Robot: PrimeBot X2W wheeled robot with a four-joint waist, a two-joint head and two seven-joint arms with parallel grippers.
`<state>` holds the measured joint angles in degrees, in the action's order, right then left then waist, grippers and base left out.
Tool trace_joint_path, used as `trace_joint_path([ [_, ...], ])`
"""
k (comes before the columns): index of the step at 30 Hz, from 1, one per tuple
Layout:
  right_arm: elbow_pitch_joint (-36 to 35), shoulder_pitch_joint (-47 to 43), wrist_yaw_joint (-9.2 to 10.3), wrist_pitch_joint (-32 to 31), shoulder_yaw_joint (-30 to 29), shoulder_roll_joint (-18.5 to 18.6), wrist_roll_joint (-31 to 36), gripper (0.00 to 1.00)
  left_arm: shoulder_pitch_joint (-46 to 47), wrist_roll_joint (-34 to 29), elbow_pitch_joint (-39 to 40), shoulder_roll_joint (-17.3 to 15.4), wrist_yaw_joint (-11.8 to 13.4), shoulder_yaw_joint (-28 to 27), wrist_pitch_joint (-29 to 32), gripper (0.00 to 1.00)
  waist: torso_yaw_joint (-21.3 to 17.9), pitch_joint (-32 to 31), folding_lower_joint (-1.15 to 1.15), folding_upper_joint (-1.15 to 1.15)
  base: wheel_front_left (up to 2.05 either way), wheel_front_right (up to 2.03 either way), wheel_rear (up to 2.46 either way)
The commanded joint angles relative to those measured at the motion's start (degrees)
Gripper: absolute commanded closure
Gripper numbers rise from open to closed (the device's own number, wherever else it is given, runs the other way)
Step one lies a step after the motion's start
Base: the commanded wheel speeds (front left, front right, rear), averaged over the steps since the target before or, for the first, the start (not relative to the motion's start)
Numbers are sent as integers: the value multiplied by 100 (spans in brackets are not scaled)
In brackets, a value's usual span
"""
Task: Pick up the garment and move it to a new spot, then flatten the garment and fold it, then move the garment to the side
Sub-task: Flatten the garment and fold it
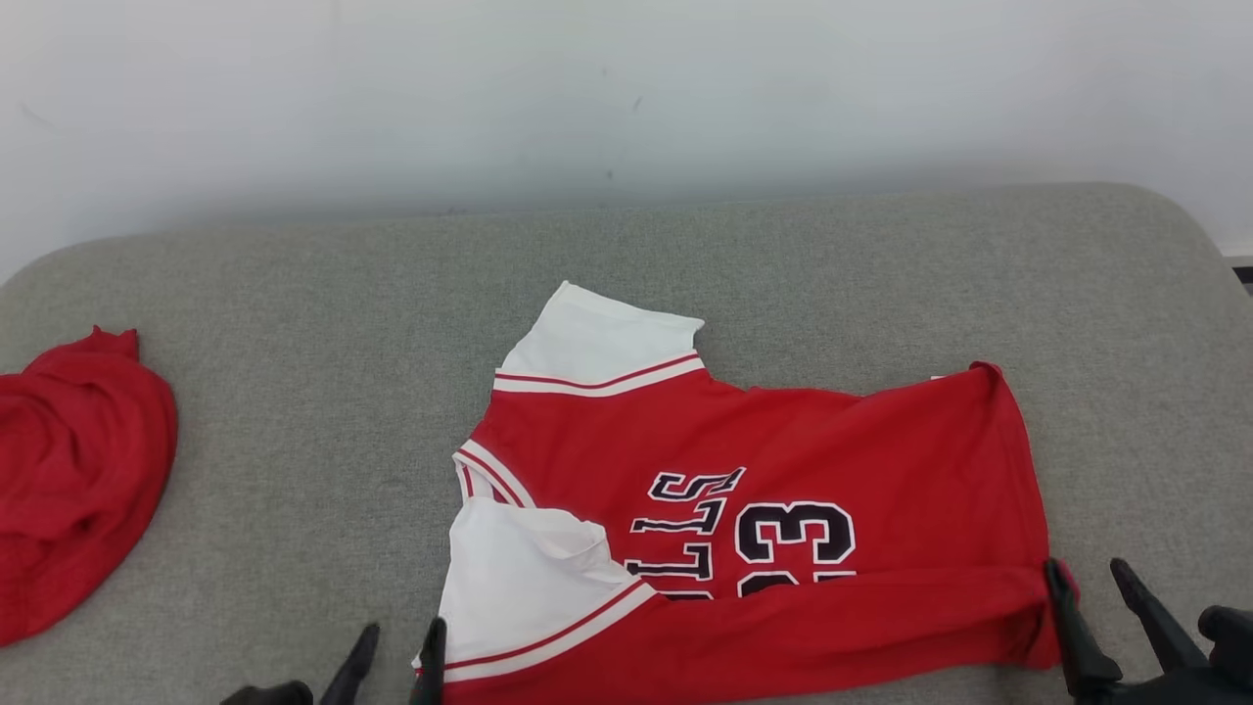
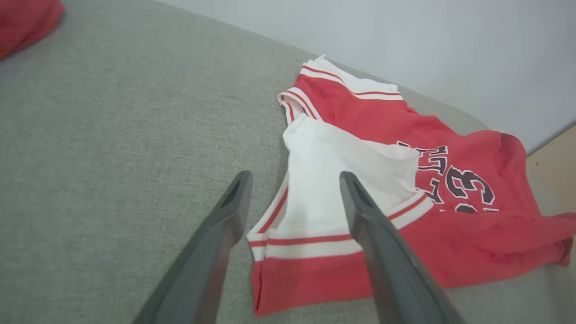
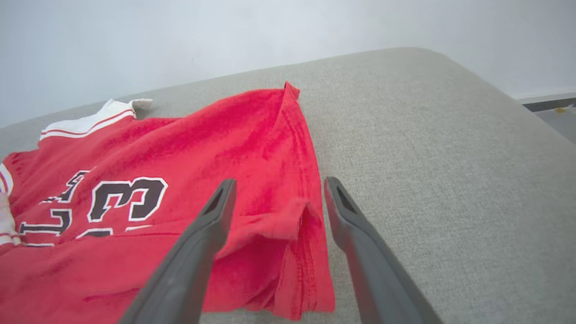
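- Garment (image 1: 783, 441): red jersey lying on the grey padded surface (image 1: 294, 323), close to its near edge; long axis runs left to right.
- Left claw (image 1: 401, 636): jaws wide apart, empty, straddling the edge of the white sleeve (image 2: 324, 180).
- Right claw (image 1: 1087, 573): jaws wide apart, empty, at the near hem corner (image 3: 292, 234).
- Each arm is nearest its own end of the jersey.

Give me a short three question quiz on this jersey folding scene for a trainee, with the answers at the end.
1. True or false: the right tool is clamped on the jersey.
2. The colour of the sleeves is: A white, B black, C blue.
3. What lies at the far left of the grey cushion?
Key: 1 false, it is open. 2 A. 3 a crumpled red cloth.
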<state>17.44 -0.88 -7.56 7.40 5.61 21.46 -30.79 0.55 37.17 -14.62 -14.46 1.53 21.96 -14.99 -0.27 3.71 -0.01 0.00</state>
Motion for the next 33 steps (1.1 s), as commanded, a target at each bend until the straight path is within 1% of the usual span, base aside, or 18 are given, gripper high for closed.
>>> trace_joint_path([
  [1, -152, 17, 12, 108, -81, -81, 140, 0, 23, -170, 131, 30, 43, -169, -16, 0, -12, -67, 1, 0, 0, 0, 0],
  [2, -152, 17, 12, 108, -81, -81, 140, 0, 23, -170, 131, 30, 43, -169, -16, 0, -12, -67, 1, 0, 0, 0, 0],
  [4, -389, 18, 12, 242, -138, -176, 333, 0, 25, -393, 372, 74, 93, -444, -14, 0, -22, -122, 1, 0, 0, 0, 0],
  [8, -823, 57, 12, 470, -234, -492, 757, 0, 26, -897, 781, 171, 133, -1038, -14, 0, -42, -172, 1, 0, 0, 0, 0],
  [10, -1002, 61, 12, 552, -265, -632, 1007, 0, 42, -1222, 956, 169, 148, -1284, -15, 0, -46, -177, 1, 0, 0, 0, 0],
  [13, -1207, 63, 12, 666, -288, -895, 1236, 0, 17, -1568, 1149, 215, 134, -1672, -15, 0, -48, -178, 1, 0, 0, 0, 0],
  [16, -1304, 25, 12, 740, -280, -983, 1563, 0, -38, -1882, 1212, 202, 95, -1986, -15, 0, -35, -183, 1, 0, 0, 0, 0],
  [19, -1294, -79, 12, 770, -293, -1106, 1751, 0, -209, -2167, 1308, 244, 104, -2163, -16, 0, -23, -194, 1, 0, 0, 0, 0],
  [25, -1218, -267, 12, 782, -401, -1234, 1858, 0, -569, -2390, 1288, 369, -103, -2434, -16, 0, 10, -164, 1, 0, 0, 0, 0],
  [28, -1155, -320, 12, 784, -391, -1226, 1873, 0, -710, -2466, 1175, 450, -234, -2477, -16, 0, 25, -155, 1, 0, 0, 0, 0],
  [33, -1050, -308, 12, 784, -385, -1188, 1903, 0, -739, -2556, 1042, 620, -375, -2556, -16, 0, 37, -129, 1, 0, 0, 0, 0],
])
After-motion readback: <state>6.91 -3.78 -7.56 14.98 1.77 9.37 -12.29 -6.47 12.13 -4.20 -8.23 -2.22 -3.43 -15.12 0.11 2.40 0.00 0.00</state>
